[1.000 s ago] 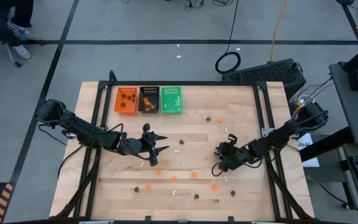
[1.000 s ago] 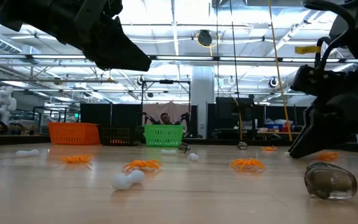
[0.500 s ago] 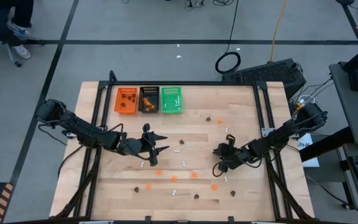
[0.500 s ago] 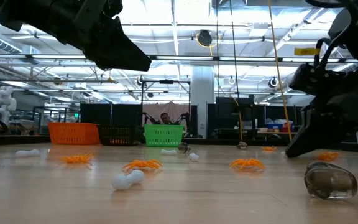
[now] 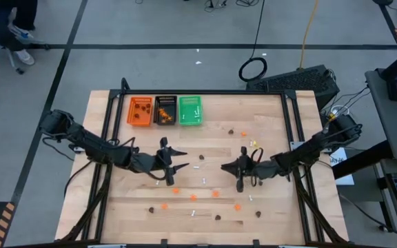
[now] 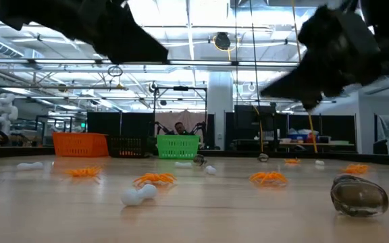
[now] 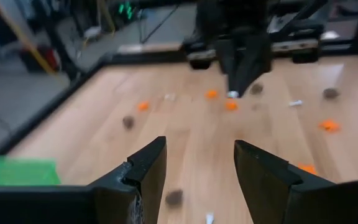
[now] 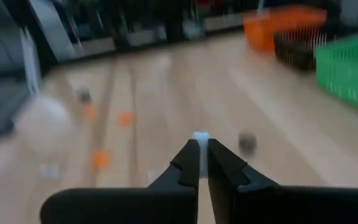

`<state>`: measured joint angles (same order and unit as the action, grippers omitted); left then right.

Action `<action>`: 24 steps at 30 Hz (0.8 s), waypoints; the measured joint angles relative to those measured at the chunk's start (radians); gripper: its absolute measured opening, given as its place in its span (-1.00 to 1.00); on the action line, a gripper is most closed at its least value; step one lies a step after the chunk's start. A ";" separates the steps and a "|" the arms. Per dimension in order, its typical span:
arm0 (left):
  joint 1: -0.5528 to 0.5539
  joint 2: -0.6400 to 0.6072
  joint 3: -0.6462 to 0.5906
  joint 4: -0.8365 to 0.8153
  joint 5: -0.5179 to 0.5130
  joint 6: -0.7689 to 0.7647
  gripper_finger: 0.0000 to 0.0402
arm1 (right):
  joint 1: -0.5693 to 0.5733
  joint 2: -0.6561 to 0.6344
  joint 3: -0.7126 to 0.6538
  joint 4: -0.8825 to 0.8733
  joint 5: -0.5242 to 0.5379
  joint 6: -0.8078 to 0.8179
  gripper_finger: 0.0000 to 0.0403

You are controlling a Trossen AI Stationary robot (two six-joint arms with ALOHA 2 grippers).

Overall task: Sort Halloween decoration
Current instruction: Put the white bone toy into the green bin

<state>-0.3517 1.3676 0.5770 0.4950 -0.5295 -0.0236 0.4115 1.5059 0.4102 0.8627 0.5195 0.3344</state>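
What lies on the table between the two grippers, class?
In the high view, two white sticks lie on bare wood between the left gripper and the right gripper.

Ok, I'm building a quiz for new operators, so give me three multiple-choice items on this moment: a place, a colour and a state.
1. Which tray stands between the other two?
A. orange
B. black
C. green

2. What colour is the piece in the right gripper?
A. orange
B. brown
C. white

3. How does the left gripper stand?
A. open, nothing in it
B. shut on a piece
C. shut, empty

Answers:
1 B: the black tray sits between the orange tray and the green tray.
2 C: a white stick shows at the tips of the shut right gripper.
3 A: the left gripper shows a wide gap with only table behind it.
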 joint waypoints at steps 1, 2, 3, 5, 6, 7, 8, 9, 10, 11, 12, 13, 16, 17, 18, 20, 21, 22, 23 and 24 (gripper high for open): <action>-0.008 0.004 0.000 0.031 0.000 0.036 -0.07 | -0.006 0.000 0.000 0.044 0.000 -0.012 -1.00; -0.014 0.010 0.000 0.068 0.001 0.075 -0.07 | -0.010 -0.001 0.000 0.079 -0.001 -0.026 -1.00; -0.023 0.017 0.000 0.097 0.002 0.114 -0.06 | -0.016 -0.001 0.000 0.110 -0.002 -0.038 -1.00; -0.041 0.037 0.000 0.172 0.002 0.209 -0.04 | -0.027 -0.001 0.000 0.174 -0.008 -0.059 -1.00; -0.049 0.049 0.000 0.212 0.002 0.261 -0.02 | -0.035 -0.001 0.000 0.202 -0.021 -0.060 -1.00; -0.056 0.063 0.003 0.248 0.002 0.312 0.00 | -0.042 -0.001 0.000 0.227 -0.035 -0.060 -1.00; -0.062 0.075 0.008 0.276 0.003 0.369 0.02 | -0.049 -0.001 0.000 0.246 -0.054 -0.060 -1.00; -0.067 0.089 0.016 0.307 0.003 0.423 0.05 | -0.053 -0.001 0.000 0.271 -0.068 -0.060 -1.00; -0.070 0.102 0.025 0.341 0.002 0.475 0.08 | -0.056 -0.001 0.000 0.300 -0.080 -0.063 -1.00; -0.070 0.115 0.035 0.376 0.002 0.528 0.12 | -0.058 -0.001 0.000 0.328 -0.085 -0.067 -1.00; -0.070 0.131 0.044 0.405 0.002 0.578 0.15 | -0.059 -0.001 0.001 0.353 -0.100 -0.075 -1.00; -0.070 0.148 0.056 0.429 0.002 0.627 0.18 | -0.060 -0.001 0.001 0.380 -0.111 -0.088 -1.00; -0.070 0.208 0.103 0.482 0.007 0.775 0.26 | -0.063 -0.001 0.003 0.448 -0.135 -0.126 -1.00; -0.068 0.226 0.119 0.495 0.012 0.823 0.28 | -0.063 -0.001 0.003 0.466 -0.135 -0.136 -1.00; -0.067 0.247 0.140 0.509 0.015 0.875 0.31 | -0.063 -0.001 0.003 0.480 -0.136 -0.145 -1.00; -0.062 0.291 0.182 0.543 0.017 0.974 0.34 | -0.063 -0.001 0.003 0.505 -0.136 -0.162 -1.00; -0.059 0.314 0.203 0.559 0.017 1.018 0.34 | -0.064 -0.002 0.003 0.515 -0.136 -0.168 -1.00; -0.054 0.333 0.227 0.574 0.019 1.061 0.35 | -0.064 -0.002 0.003 0.520 -0.137 -0.171 -1.00; -0.048 0.350 0.249 0.579 0.022 1.101 0.35 | -0.066 -0.002 0.003 0.523 -0.142 -0.171 -1.00; -0.041 0.365 0.270 0.577 0.025 1.135 0.35 | -0.071 -0.002 0.004 0.527 -0.159 -0.171 -1.00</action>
<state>-0.3931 1.7326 0.8467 1.0723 -0.5044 1.1114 0.3407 1.5043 0.4137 1.3894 0.3607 0.1631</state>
